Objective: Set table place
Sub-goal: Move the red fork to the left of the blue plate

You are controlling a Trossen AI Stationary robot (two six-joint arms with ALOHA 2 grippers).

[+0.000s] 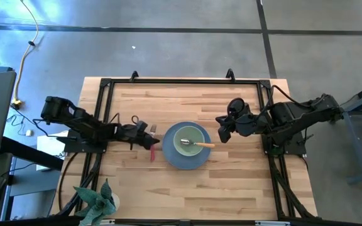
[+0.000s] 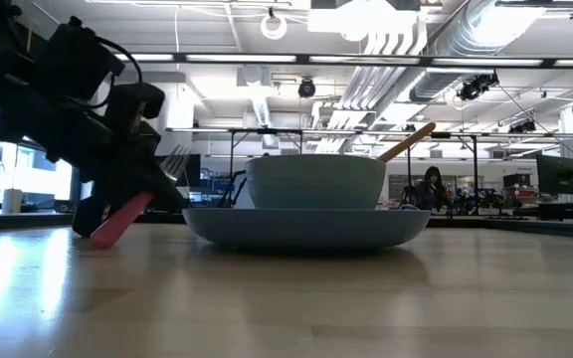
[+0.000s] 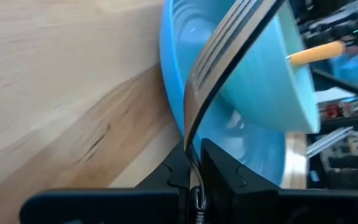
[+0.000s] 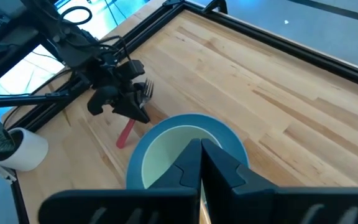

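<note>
Bright overhead ceiling light, glare on the table, blurred close fork.

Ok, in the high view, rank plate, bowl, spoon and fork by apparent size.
1. Round grey-blue plate, largest.
2. Pale green bowl, clearly smaller.
3. Yellow-handled metal spoon and red-handled metal fork: both slim. The left hand hides part of the fork, so no ranking.
</note>
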